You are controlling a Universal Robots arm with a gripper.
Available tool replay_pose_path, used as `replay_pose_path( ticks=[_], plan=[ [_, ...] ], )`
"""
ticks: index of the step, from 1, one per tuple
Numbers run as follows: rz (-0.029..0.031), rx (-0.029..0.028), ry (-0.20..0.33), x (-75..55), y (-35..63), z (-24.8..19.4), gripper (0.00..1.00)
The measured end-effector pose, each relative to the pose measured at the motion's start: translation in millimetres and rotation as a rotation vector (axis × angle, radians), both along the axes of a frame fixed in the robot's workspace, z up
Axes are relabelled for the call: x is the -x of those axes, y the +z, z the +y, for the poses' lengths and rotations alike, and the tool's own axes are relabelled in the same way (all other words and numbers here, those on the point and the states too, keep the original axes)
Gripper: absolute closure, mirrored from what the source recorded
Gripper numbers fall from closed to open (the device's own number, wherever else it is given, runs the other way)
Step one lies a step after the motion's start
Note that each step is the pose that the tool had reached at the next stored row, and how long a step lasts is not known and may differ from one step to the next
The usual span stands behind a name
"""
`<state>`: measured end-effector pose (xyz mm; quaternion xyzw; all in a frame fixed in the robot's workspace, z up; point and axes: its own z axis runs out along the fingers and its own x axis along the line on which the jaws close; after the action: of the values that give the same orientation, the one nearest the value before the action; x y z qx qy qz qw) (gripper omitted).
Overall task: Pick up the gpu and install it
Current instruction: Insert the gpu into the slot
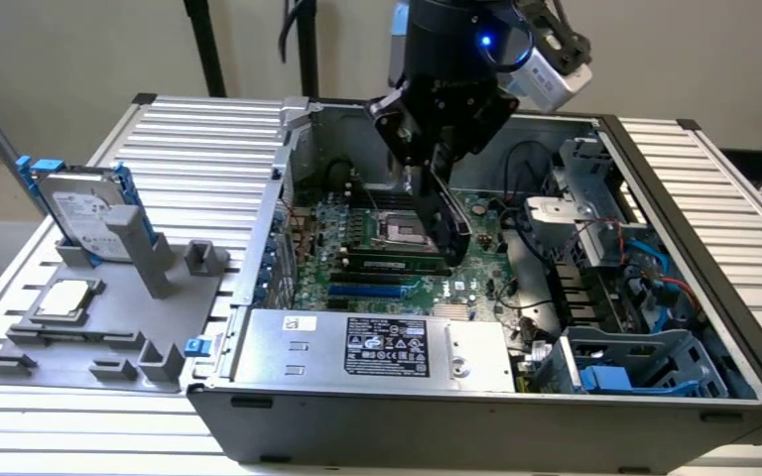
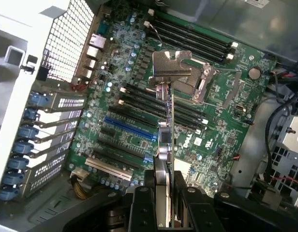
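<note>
Black jaws clamp the thin green-and-black gpu card [image 2: 169, 72] with silver end bracket, edge-on; beneath them lies the green motherboard [image 2: 221, 140] inside the open grey case [image 1: 487, 421].

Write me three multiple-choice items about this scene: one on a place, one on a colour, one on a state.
1. Where is the gpu?
A. on the grey fixture
B. in the gripper, over the motherboard
C. on the power supply

2. The hard drive has rails that are:
A. red
B. blue
C. yellow

3. The computer case is:
A. open
B. closed
C. upside down

Answers:
1 B, the gripper grips the card above the board.
2 B, blue rails flank the drive.
3 A, its inside shows.
</note>
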<state>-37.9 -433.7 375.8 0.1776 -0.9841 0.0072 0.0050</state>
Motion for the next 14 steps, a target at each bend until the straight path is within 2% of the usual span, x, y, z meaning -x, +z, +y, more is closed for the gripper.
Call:
replay_pose_path(
  ticks=[14],
  plan=[
    [0.0,0.0,0.256,0.0,-5.3,0.0,0.73]
  ],
)
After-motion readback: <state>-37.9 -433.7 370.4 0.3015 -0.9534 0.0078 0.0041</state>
